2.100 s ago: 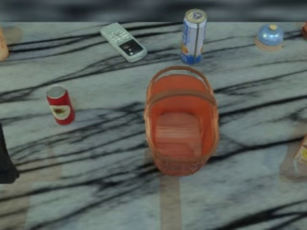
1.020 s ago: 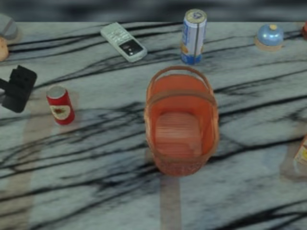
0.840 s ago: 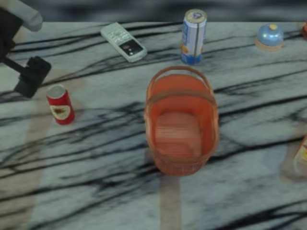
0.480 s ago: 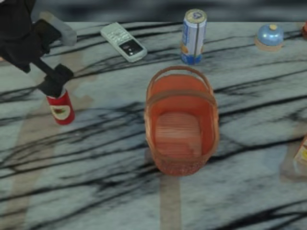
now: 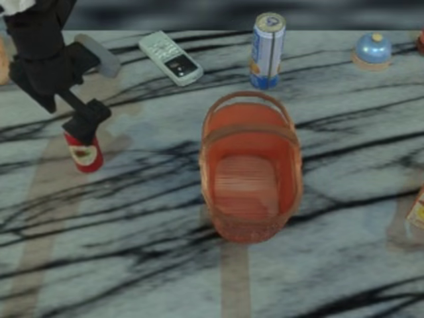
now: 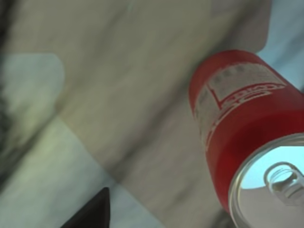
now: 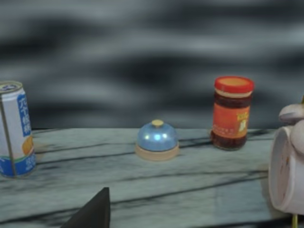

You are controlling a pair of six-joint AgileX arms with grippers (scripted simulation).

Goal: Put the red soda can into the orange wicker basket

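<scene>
Black left arm (image 5: 41,56), grey link

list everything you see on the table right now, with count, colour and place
small red soda can: 1, red with silver top, upright at the table's left
oval orange wicker basket: 1, orange, centre
tall blue-and-white can: 1, far edge, behind the basket
grey mobile phone: 1, far edge, left of the tall can
blue dome bell: 1, far right
red-lidded sauce jar: 1, beside the bell
pale alarm clock: 1, right edge, partly cut off
left pincer: black, just above the red can's top
right arm: not in the top view
</scene>
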